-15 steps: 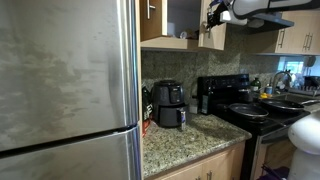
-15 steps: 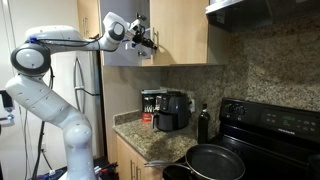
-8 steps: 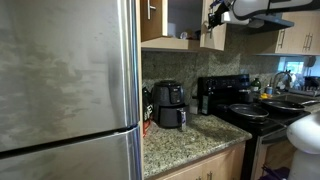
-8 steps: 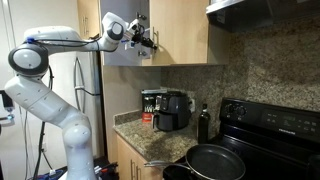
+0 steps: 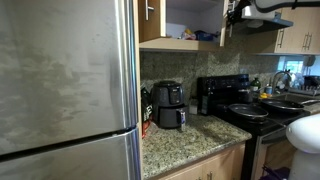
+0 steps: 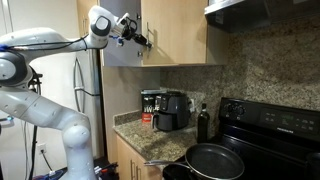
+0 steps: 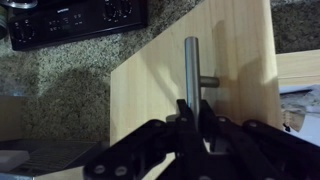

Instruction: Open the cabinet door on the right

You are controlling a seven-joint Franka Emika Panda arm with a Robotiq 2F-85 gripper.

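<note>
Gripper [image 7: 196, 110] jaws pinched narrow around handle [image 7: 191, 65] bar, near its lower end (free-edge side, likely for leverage); cabinet door [image 7: 240, 60] sits swung well open, edge-on above counter [image 5: 190, 135] in an exterior view.

The claw [image 7: 195, 108] hides the lower end of the handle [image 7: 192, 65]; the cabinet door [image 7: 150, 88] is cropped above.

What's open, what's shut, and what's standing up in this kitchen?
door: open, swung out from the cabinet
gripper: shut on the handle
fridge: shut
bottle: upright
pan: looks empty
</note>
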